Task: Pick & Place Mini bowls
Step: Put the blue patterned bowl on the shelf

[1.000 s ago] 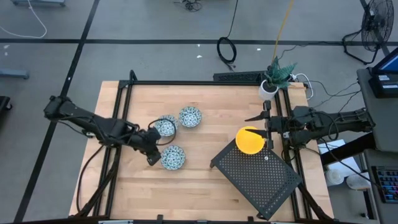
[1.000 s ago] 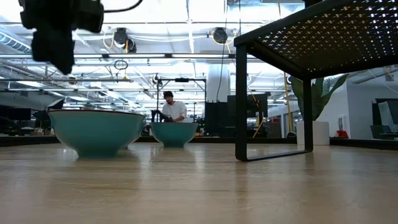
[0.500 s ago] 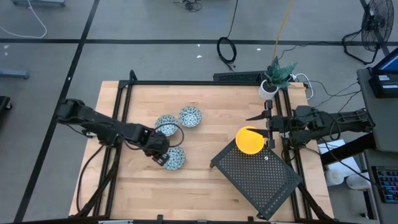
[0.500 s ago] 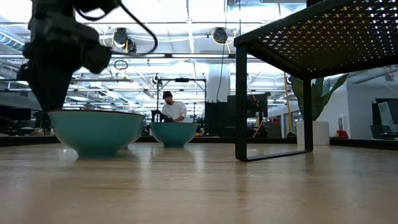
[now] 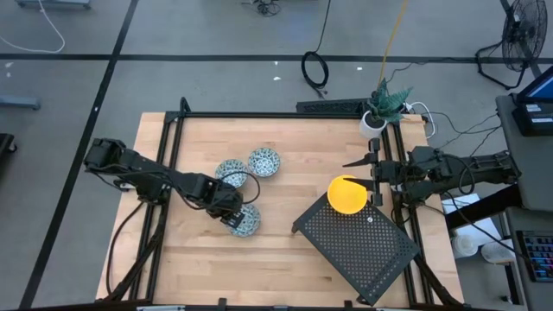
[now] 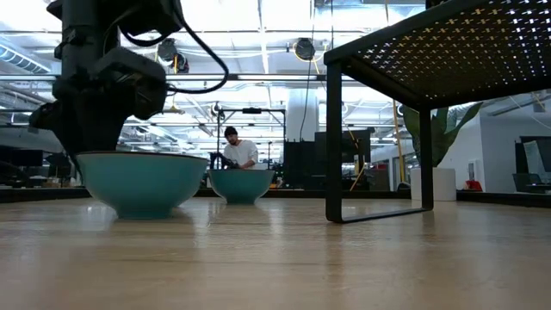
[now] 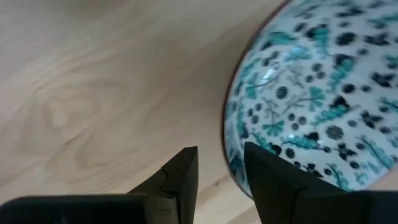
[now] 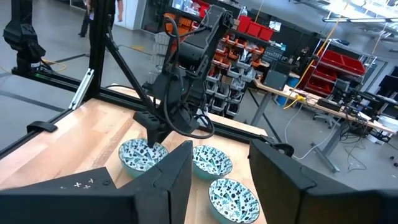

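Three blue-and-white patterned mini bowls stand on the table: one nearest (image 5: 246, 222) (image 6: 142, 182) (image 7: 311, 93) (image 8: 142, 154) and two farther back (image 5: 230, 173) (image 5: 264, 161). My left gripper (image 5: 230, 213) (image 7: 221, 152) is open and down at the nearest bowl's left rim. A yellow bowl (image 5: 347, 195) sits on the far corner of the black perforated rack (image 5: 363, 250); other yellow bowls do not show. My right gripper (image 5: 368, 180) (image 8: 221, 155) waits open, just right of the yellow bowl. My left gripper straddles the nearest bowl's rim (image 7: 229, 146) on its left side, one finger (image 7: 267, 168) inside the bowl and the other outside. It comes from above, slanting in from the table's left. Whether both fingers touch the wall I cannot tell. The bowl stands on the table.
The rack (image 6: 430, 52) stands raised on legs over the table's near right part. A white plant pot (image 5: 373, 123) sits at the far right corner. Bare wood lies along the near edge and around the middle. A person shows far behind the table (image 6: 234, 146).
My left gripper has come down at the nearest patterned bowl's rim. That bowl has slid a little toward the right. My right arm has kept still.
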